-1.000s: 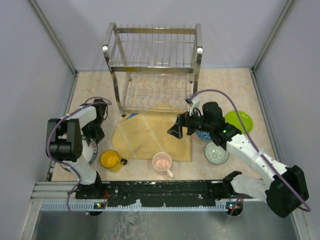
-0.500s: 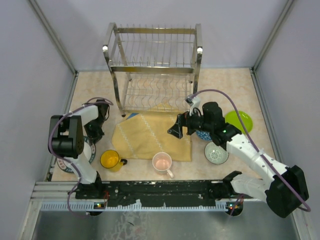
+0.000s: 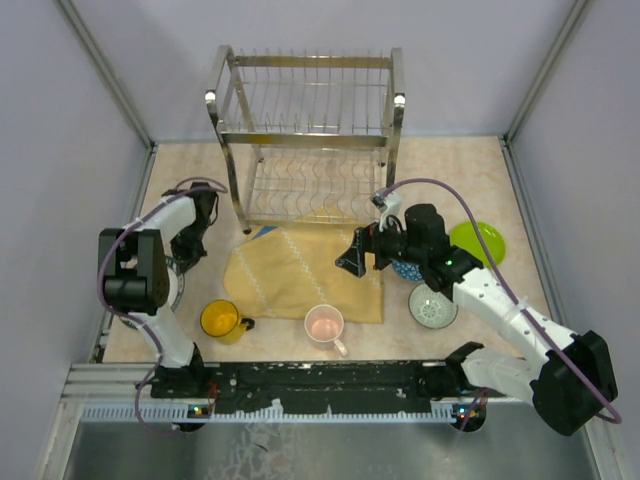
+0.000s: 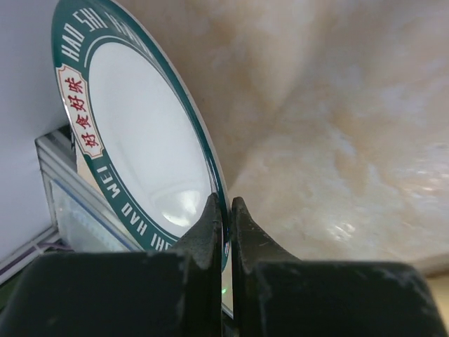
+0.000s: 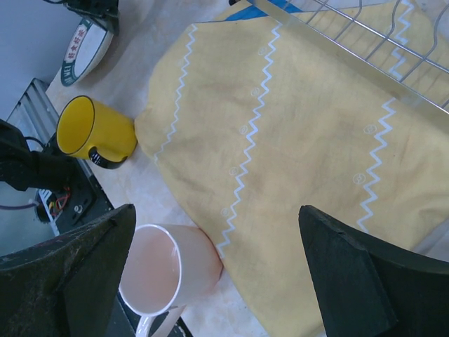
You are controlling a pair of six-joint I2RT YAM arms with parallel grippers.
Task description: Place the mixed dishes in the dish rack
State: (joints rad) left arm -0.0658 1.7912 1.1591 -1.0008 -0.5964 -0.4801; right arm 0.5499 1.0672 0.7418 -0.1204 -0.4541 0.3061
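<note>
My left gripper (image 4: 226, 207) is shut on the dark green rim of the white plate (image 4: 140, 133), which stands tilted on edge above the table. From above, that gripper (image 3: 186, 258) is at the far left and the plate (image 3: 176, 288) is mostly hidden by the arm. My right gripper (image 3: 355, 256) hangs open over the yellow cloth (image 5: 280, 140), holding nothing. The yellow mug (image 3: 220, 319) and pale pink mug (image 3: 324, 324) stand near the front. The lime-green plate (image 3: 478, 241) and grey-green bowl (image 3: 433, 306) lie at the right. The blue bowl (image 3: 405, 271) peeks from under the right arm. The dish rack (image 3: 310, 140) stands at the back.
The yellow patterned cloth (image 3: 300, 275) covers the middle of the table, reaching under the rack's front edge. Grey walls close in the left, right and back sides. A black rail (image 3: 320, 380) runs along the near edge by the arm bases.
My left gripper has closed onto the plate's rim, and the left arm has shifted slightly toward the back. The right arm has not moved.
</note>
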